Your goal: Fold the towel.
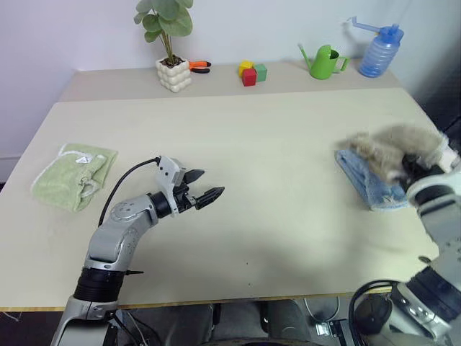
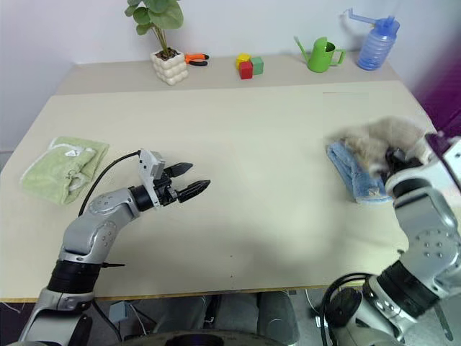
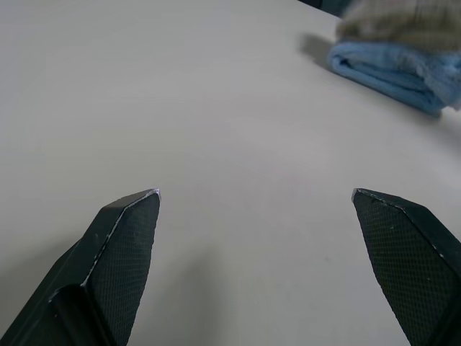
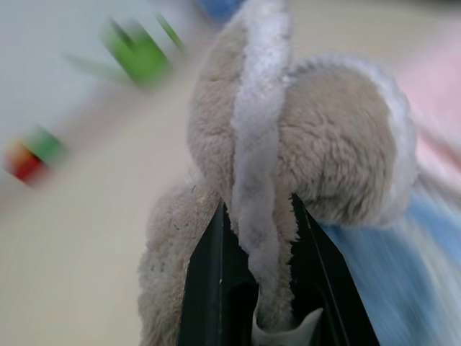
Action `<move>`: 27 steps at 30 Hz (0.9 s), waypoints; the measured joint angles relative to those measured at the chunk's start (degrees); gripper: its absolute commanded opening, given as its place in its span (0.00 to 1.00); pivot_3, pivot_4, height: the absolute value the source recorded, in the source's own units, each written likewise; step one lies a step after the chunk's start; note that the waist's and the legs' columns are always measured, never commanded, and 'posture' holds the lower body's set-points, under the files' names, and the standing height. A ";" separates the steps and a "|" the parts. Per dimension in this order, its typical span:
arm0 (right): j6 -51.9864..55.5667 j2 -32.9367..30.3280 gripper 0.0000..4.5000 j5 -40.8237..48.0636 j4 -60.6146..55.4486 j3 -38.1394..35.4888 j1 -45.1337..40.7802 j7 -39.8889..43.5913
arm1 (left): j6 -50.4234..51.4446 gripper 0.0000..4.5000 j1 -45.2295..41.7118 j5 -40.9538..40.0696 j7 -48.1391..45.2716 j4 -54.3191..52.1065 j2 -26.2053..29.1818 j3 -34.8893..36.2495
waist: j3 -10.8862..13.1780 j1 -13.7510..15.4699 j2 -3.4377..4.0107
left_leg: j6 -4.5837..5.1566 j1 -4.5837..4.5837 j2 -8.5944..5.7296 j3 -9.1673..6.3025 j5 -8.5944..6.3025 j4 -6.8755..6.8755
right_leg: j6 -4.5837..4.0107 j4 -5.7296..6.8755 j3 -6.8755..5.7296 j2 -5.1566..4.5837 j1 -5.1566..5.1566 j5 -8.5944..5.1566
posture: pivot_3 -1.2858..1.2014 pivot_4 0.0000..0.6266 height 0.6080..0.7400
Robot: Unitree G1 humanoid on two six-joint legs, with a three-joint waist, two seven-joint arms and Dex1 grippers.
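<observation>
The right tool [image 4: 256, 216] pinches the bunched towel [image 1: 400, 148] above the blue towel [image 1: 367, 180] at the worktop's [image 1: 274, 144] right edge; the left tool [image 1: 202, 187] gapes empty; best lay it on the blue towel and let go.

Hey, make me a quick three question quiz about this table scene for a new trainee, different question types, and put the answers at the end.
1. True or false: the right gripper is shut on the beige towel.
2. Which folded towel lies on the table under the beige one?
A) light green towel
B) light blue towel
C) none
3. Fill in: the left gripper hovers over bare table with its fingers ____.

Key: 1 true; 2 B; 3 open
</observation>
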 measured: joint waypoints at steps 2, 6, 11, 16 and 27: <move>2.35 -0.34 0.16 0.78 -1.14 0.27 2.59 -0.32 | -0.29 0.98 -0.21 0.24 -0.42 0.22 -0.38 -0.38 | -0.04 0.10 0.06 | 0.01 0.01 0.01 0.00 -0.01 0.00 | 0.00 0.00 0.00 0.01 0.02 0.00 | 0.52 0.24 0.94; 2.47 -2.10 0.53 0.68 -1.71 0.34 3.35 -0.89 | -0.30 0.98 -0.15 0.79 -0.83 0.62 -0.79 -0.84 | -0.04 0.09 0.08 | 0.03 0.01 0.00 0.03 -0.01 0.02 | 0.01 0.00 -0.01 0.00 0.02 0.00 | 0.52 0.24 0.94; -5.58 -9.43 0.85 -5.06 -3.23 5.22 4.73 0.43 | -0.46 0.98 -0.09 1.07 -0.98 0.93 -1.29 -0.96 | -0.04 0.11 0.08 | 0.04 0.02 -0.01 0.05 -0.02 0.02 | 0.03 -0.01 -0.02 0.00 0.04 -0.01 | 0.52 0.24 0.94; -17.23 -15.79 0.85 -15.13 -1.76 12.16 6.19 2.87 | -1.63 0.98 -0.59 2.18 -0.45 2.36 -2.45 -1.14 | -0.04 0.14 0.07 | 0.03 0.03 -0.02 0.08 -0.01 0.04 | 0.03 -0.01 -0.02 0.00 0.05 0.00 | 0.52 0.24 0.94; -35.40 -23.21 0.85 -22.23 1.64 39.52 2.72 28.06 | -8.83 0.98 -1.41 8.48 10.84 6.73 -3.01 4.08 | 0.00 -0.17 0.00 | 0.00 0.04 0.09 0.09 0.00 0.05 | 0.03 -0.08 -0.02 0.07 0.08 -0.01 | 0.52 0.24 0.94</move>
